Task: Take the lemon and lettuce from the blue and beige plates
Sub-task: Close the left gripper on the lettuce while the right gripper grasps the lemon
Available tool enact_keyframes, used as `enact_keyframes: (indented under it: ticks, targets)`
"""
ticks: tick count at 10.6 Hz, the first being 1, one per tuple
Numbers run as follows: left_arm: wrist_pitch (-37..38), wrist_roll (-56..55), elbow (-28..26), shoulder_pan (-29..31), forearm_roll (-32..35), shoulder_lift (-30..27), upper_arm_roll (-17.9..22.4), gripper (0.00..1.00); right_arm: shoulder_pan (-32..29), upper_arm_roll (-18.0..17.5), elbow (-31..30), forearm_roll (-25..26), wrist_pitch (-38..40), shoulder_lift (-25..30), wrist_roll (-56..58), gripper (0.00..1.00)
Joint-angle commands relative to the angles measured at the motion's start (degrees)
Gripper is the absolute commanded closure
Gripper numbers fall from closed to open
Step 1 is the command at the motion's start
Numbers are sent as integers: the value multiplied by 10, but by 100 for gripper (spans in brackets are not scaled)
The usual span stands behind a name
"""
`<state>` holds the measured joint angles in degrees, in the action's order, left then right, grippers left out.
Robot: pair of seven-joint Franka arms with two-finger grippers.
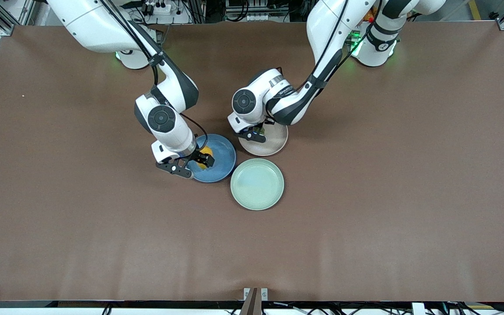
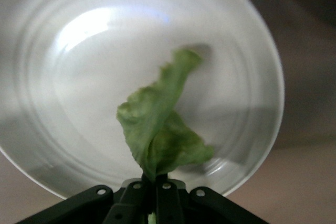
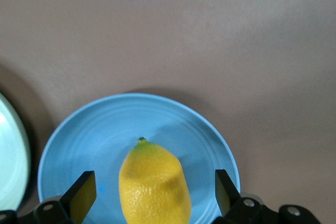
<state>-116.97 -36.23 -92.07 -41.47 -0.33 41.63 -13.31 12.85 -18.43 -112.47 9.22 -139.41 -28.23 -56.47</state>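
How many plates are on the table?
3. The blue plate, under the lemon, sits toward the right arm's end. The beige plate, under the lettuce, lies beside it. The green plate is nearest the front camera. None seems hidden.

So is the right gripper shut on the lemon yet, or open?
Open. The right gripper sits over the blue plate, its fingers spread either side of the lemon with gaps showing.

Even overhead light, soft shadows under both arms; glare on the beige plate [image 2: 79,30], lettuce [image 2: 160,129] blurred.
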Motion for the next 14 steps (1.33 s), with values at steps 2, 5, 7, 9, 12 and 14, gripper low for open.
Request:
enact_keyframes:
  ticks: [2, 5, 7, 9, 12, 14]
  targets:
    - [16, -16, 9, 4, 8, -42, 19, 100, 4, -13, -5, 25, -15, -16, -53, 0]
    - [18, -15, 9, 9, 8, -67, 64, 100, 11, -13, -5, 69, -33, -38, -102, 0]
    - [23, -11, 8, 15, 8, -86, 101, 100, 15, -13, -5, 83, -39, -49, -116, 0]
    - [23, 22, 8, 47, 9, -91, 117, 100, 17, -13, -5, 92, -39, -58, -118, 0]
    - [27, 100, 7, 115, 53, -87, 121, 100, 18, -13, -4, 114, -39, -63, -132, 19]
    - [27, 161, 8, 159, 58, -84, 121, 100, 17, -14, 1, 114, -39, -63, -132, 44]
